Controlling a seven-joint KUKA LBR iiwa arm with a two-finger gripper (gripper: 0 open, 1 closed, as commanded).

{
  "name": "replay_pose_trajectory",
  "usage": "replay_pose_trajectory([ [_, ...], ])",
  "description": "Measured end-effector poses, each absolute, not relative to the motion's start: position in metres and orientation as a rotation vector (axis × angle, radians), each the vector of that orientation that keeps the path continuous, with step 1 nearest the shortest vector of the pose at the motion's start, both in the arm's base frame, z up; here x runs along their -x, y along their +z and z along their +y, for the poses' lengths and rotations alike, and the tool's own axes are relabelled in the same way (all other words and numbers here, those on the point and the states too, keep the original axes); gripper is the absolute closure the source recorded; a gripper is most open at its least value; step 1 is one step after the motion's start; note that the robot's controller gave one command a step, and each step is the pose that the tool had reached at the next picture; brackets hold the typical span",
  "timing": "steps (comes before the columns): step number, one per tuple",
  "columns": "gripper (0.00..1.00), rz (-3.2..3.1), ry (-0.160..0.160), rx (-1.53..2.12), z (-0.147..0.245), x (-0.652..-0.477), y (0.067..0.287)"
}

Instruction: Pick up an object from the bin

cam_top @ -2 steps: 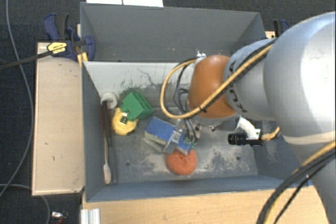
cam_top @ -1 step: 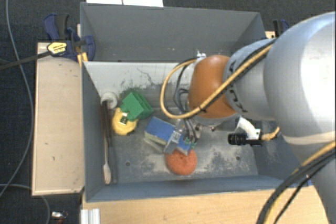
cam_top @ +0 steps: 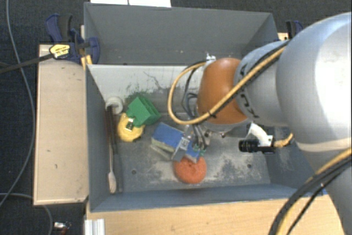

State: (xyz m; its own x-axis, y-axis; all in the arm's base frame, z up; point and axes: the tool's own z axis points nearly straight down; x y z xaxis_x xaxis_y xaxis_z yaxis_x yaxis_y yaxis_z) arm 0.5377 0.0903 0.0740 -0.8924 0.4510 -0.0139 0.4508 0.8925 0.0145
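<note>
My gripper [cam_top: 194, 141] hangs low in the middle of the bin, below the arm's orange cover. It is right over the gap between a blue box-shaped thing [cam_top: 166, 137] on its left and a rough orange-red ball [cam_top: 190, 170] just in front of it. The blue thing's right end lies against or under the gripper's tip. I cannot see whether anything is held.
To the left lie a green block [cam_top: 143, 109] and a yellow round thing [cam_top: 128, 130] touching it. A long thin brush-like stick [cam_top: 111, 147] runs along the left wall. The arm covers the bin's right part.
</note>
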Motion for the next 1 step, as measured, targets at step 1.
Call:
replay_pose_trajectory([
  [1, 1.00, 3.040, 0.017, -0.724, 0.0903, -0.5377, 0.0740],
])
